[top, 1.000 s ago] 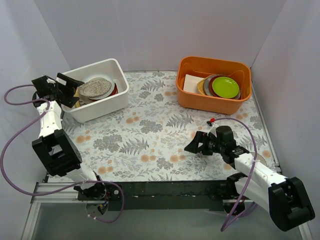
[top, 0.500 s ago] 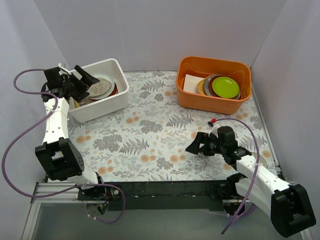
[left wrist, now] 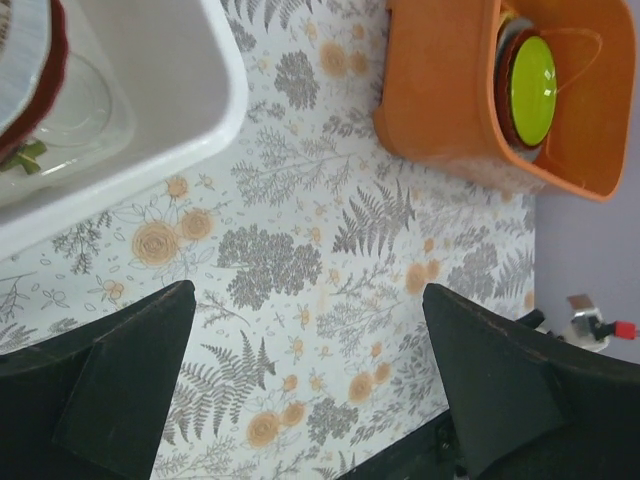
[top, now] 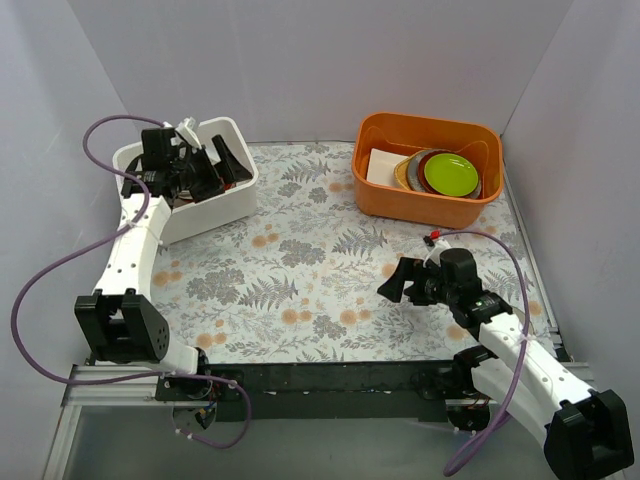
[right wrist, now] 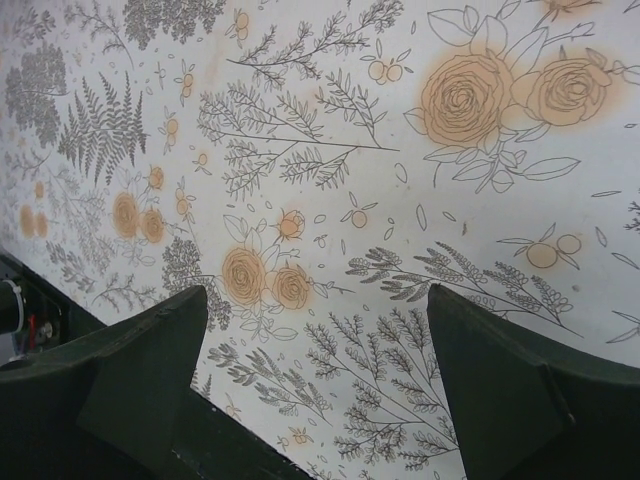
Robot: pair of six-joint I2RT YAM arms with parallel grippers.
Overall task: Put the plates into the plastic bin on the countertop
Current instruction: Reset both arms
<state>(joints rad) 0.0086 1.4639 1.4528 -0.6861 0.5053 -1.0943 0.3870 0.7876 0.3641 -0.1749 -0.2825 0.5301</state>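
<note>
The white plastic bin stands at the back left of the fern-printed countertop. My left gripper hovers over the bin, open and empty, and hides most of the plates inside in the top view. The left wrist view shows the bin's corner with a red-brown plate rim under a pale plate; the left gripper frames bare countertop. My right gripper hangs low over the countertop at the front right, open with nothing between its fingers.
An orange tub sits at the back right, holding a green plate on a dark-red one, a yellow mat and a white square piece. It also shows in the left wrist view. Grey walls close in three sides.
My left arm has swung from the bin's left side to above the bin, its jaws spreading a little wider. The right arm has shifted slightly toward the right.
</note>
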